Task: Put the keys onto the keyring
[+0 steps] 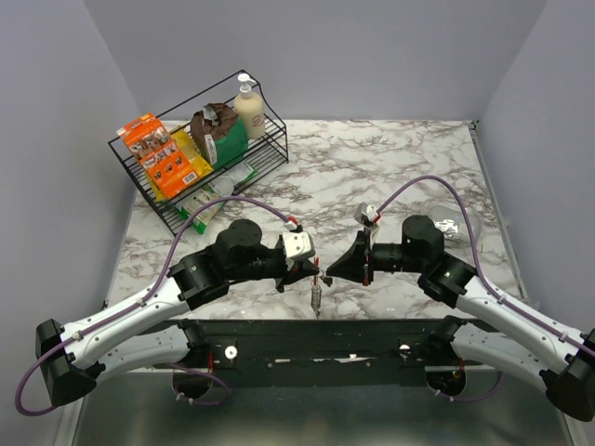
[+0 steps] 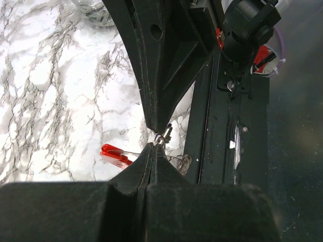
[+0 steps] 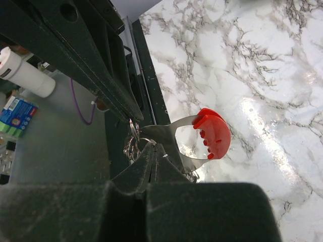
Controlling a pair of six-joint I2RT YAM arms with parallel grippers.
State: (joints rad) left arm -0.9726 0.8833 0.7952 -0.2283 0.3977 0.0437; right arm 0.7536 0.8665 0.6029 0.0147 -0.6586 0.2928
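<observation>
Grey walls are seen closing in a white, grey-veined marble table [image 1: 390,167]. At its far left a black wire basket [image 1: 160,206] is stocked with orange packets [image 1: 163,158], a green pouch [image 1: 230,144], a brown bag [image 1: 210,124] and a cream pump bottle [image 1: 248,110]. Small pictures are printed on the orange packets, but no word or brand can be read on them at this size. Nothing legible is found on the arms either.

Now to the middle, near the front edge: the left gripper [image 1: 311,269] and the right gripper [image 1: 330,274] are brought tip to tip above the table, and the keyring [image 1: 317,295] is seen hanging between and just below them.

From the right wrist, the keyring is shown as a flat, silvery metal loop capped by a rounded red piece [image 3: 213,133] with a row of small bumps. Thin wire rings [image 3: 132,138] are bunched at its other end. The right gripper [image 3: 153,148] is pressed fully closed at one of these rings.

From the left wrist, the left gripper [image 2: 153,151] is likewise clamped tight, with a small ring pinched at its tip. The red clip [image 2: 115,154] is seen jutting out to one side and a silvery coil [image 2: 181,162] to the other.

The keys cannot be told apart from those bunched rings.
</observation>
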